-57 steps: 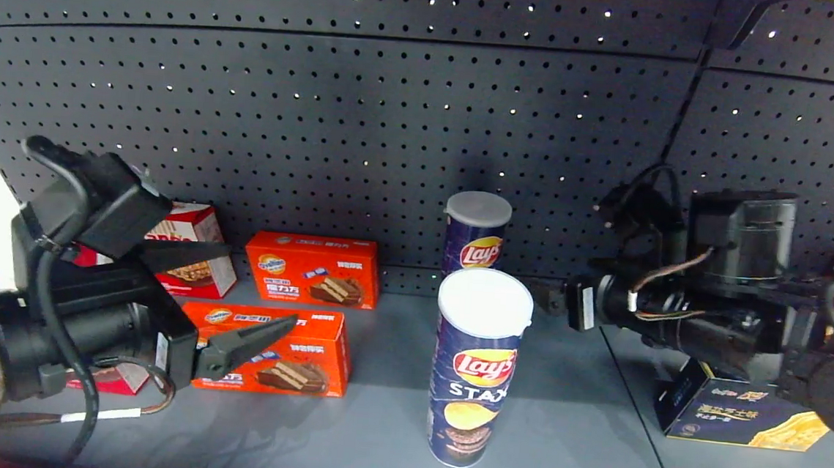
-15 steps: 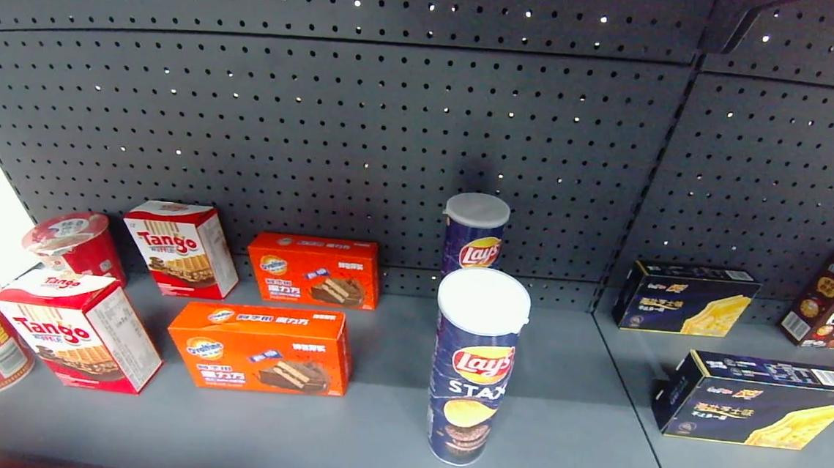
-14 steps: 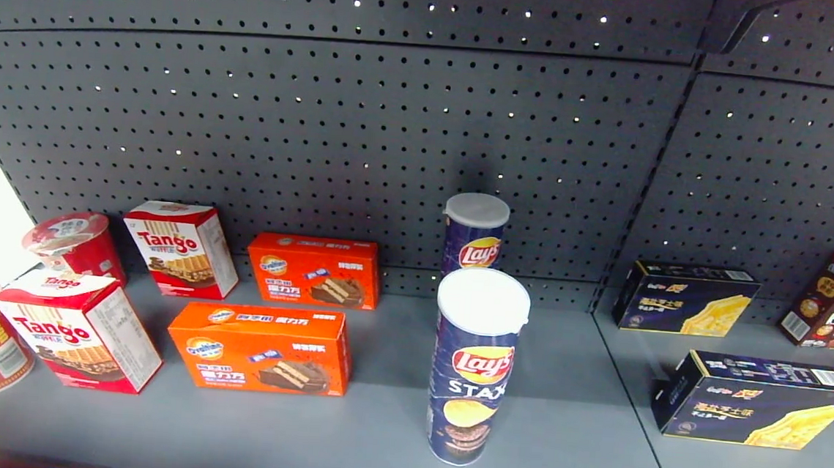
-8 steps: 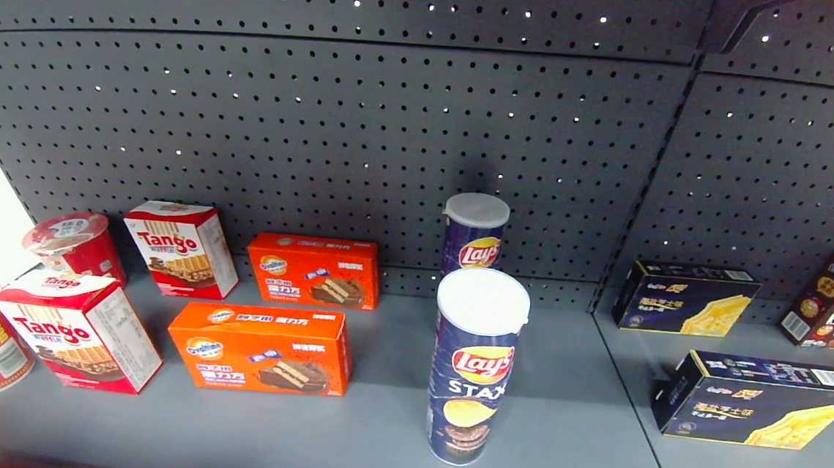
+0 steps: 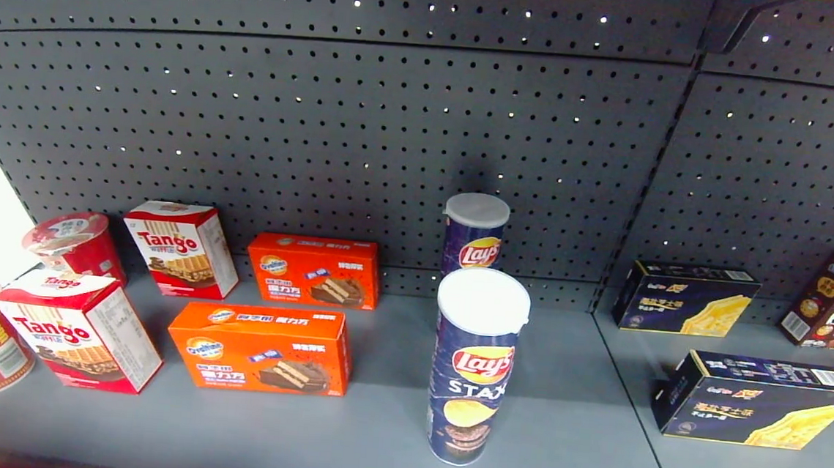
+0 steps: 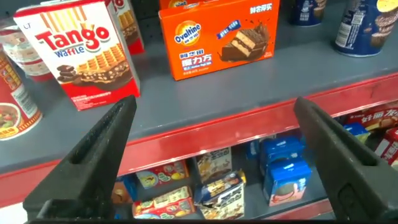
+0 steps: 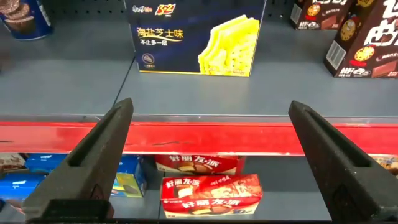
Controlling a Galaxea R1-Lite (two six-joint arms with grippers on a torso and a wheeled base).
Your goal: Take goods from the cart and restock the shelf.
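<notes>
Shelf [image 5: 373,436] carrying goods in rows of 2. The front chip can [image 5: 477,367] stands upright at centre, with the rear chip can [image 5: 474,234] just behind it against the pegboard [image 5: 322,124]. To its left are 2 orange boxes [image 5: 262,348], then 2 wafer boxes [image 5: 79,339]; to its right, 2 dark blue cracker boxes [image 5: 754,399]. The left gripper [image 6: 214,102] hangs before the shelf's red edge [image 6: 249,123], spread wide and empty, facing a wafer box and an orange box. The right gripper [image 7: 210,104], equally wide and empty, faces a cracker box.
</notes>
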